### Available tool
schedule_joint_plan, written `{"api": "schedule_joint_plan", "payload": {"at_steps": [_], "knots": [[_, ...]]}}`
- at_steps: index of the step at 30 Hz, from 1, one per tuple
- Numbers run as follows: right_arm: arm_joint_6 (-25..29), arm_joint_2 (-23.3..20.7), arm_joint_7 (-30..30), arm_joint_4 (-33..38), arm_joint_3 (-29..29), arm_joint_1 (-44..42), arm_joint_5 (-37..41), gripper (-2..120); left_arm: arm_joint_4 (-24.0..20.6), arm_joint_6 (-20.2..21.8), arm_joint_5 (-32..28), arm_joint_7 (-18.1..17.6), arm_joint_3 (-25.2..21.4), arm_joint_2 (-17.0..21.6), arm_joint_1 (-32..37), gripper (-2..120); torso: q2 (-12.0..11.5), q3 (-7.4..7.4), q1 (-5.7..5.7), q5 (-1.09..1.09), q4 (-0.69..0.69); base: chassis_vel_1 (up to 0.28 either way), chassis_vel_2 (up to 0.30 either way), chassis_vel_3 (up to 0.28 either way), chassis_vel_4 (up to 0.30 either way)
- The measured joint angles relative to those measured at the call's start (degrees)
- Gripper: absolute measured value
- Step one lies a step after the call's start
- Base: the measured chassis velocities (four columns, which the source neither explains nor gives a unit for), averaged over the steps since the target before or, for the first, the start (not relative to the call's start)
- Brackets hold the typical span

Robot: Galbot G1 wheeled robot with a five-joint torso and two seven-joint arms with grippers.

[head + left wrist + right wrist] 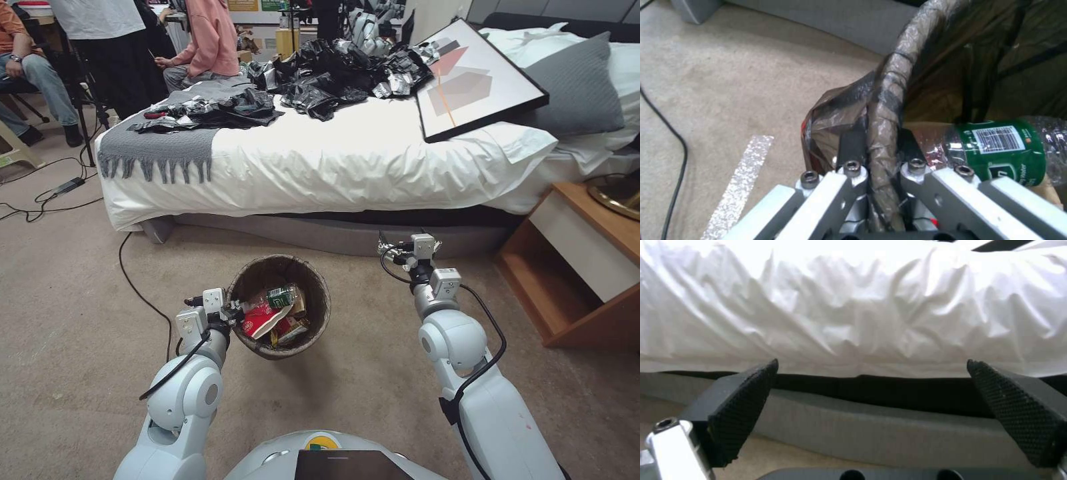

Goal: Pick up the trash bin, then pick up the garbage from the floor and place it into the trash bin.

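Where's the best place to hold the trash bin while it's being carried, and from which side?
At the rim, on the robot's left side, where the left end effector already pinches it. The trash bin is round with a thin, bag-wrapped lip, so one finger goes inside and one outside the wall. The bottle lies close inside, so keep the grip shallow.

The carpet floor [80, 320] is bare and open on the robot's left, apart from a thin black cable [137, 283] lying across it. Straight ahead the big bed [347, 160] blocks the way, and the right claw [871, 413] hangs wide open just in front of its grey base. A wooden nightstand [573, 267] fills the right side.
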Motion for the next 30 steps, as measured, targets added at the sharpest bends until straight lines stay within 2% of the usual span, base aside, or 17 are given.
{"api": "schedule_joint_plan", "payload": {"at_steps": [13,30], "knots": [[-0.1,0.1,-0.1,0.4,0.0,-0.5,0.0,100,-0.1,0.0,-0.1,0.0,0.0,-0.1,-0.1,2,0.0,0.0,0.0,0.0,-0.01,0.014,0.01,0.012,0.015],[-0.3,0.8,-0.3,0.1,-0.4,-0.1,-0.2,100,0.3,0.0,-0.5,0.1,-0.1,0.0,-0.6,2,0.0,0.0,0.0,0.0,-0.01,0.066,0.061,0.068,0.06]]}}
